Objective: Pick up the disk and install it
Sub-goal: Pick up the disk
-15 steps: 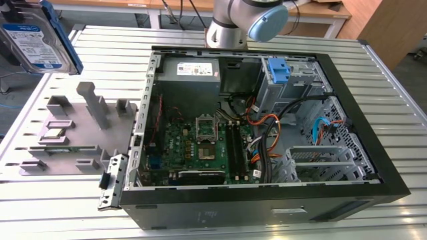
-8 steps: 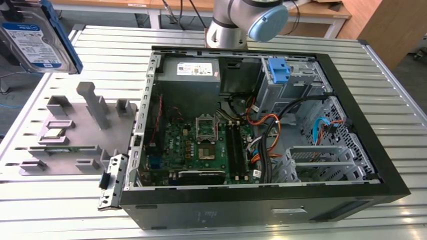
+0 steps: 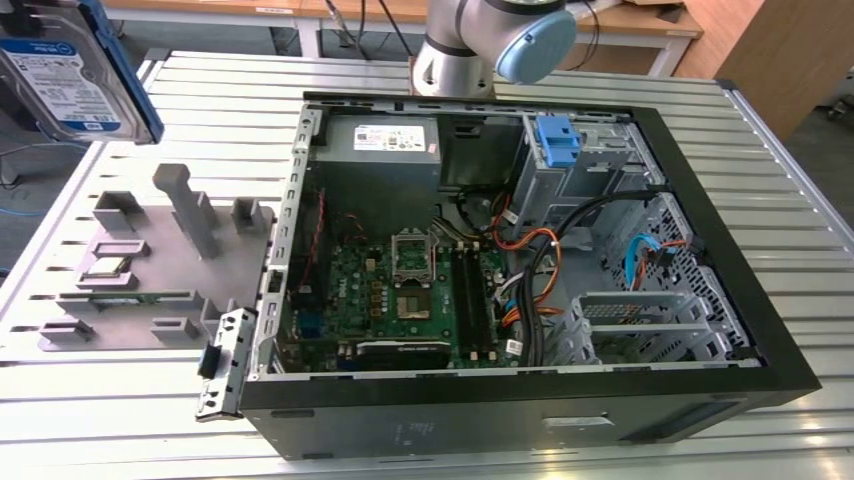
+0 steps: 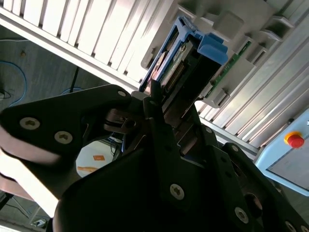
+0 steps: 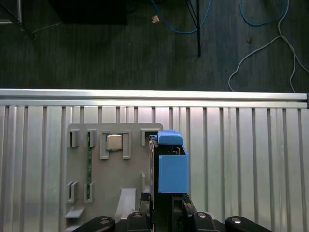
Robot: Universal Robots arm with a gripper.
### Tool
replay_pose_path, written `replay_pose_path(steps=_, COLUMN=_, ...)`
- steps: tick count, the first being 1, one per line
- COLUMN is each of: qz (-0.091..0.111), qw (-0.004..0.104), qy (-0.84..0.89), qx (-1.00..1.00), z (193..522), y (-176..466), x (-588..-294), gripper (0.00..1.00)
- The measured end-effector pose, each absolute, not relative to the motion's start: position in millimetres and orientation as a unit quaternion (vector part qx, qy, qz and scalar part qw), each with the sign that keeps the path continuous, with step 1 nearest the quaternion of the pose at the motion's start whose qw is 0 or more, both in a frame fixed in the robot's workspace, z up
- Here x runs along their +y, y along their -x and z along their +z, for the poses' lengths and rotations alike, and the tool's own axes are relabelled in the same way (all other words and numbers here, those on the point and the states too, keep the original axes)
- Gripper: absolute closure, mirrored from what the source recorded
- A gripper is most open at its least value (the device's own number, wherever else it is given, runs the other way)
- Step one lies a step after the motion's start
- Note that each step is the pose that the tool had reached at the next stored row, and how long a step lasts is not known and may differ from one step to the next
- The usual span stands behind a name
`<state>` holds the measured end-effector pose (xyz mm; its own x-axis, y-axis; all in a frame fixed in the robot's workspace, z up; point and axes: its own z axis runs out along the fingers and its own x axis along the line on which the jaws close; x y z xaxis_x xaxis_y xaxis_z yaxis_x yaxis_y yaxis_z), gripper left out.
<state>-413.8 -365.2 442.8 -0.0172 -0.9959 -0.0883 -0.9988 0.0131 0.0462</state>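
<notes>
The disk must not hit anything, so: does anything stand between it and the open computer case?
Nothing visible does. The disk hangs above the grey parts holder, whose posts stand lower, beside the open case.

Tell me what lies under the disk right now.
The disk, held in the end effector, hangs over the edge of the grey holder on the slatted table. A chip sits in one slot. Whatever lies directly below is covered by the disk.
</notes>
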Motion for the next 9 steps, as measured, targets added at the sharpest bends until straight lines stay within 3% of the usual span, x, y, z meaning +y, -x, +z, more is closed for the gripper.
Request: replay_pose_path(steps=9, qz=0.048, qw=0.015, qy=0.701, qx=0.712, z=446.3, y=413.8, x=-365.1, gripper=0.65)
